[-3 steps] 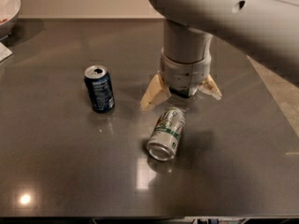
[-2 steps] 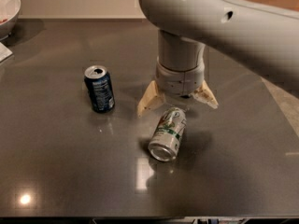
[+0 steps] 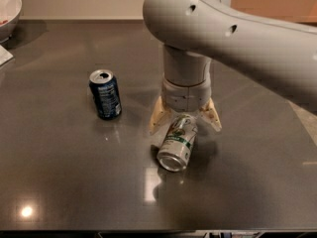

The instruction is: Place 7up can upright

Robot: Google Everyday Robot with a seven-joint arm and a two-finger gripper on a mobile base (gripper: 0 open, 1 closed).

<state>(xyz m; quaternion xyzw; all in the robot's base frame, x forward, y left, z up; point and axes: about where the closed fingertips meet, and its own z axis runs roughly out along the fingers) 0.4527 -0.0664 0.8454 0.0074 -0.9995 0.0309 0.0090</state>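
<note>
1. The grey-white arm comes in from the upper right, with its wrist pointing straight down at the table.
2. The gripper sits low over the far end of the 7up can. Its cream fingers are spread wide, one on each side of the can, gripping nothing. Contact cannot be told.
3. A dark blue can stands upright to the left, well apart from the gripper. A white bowl is at the far left corner.
4. The 7up can lies on its side mid-table, silver end toward the camera, green band and logo showing.
</note>
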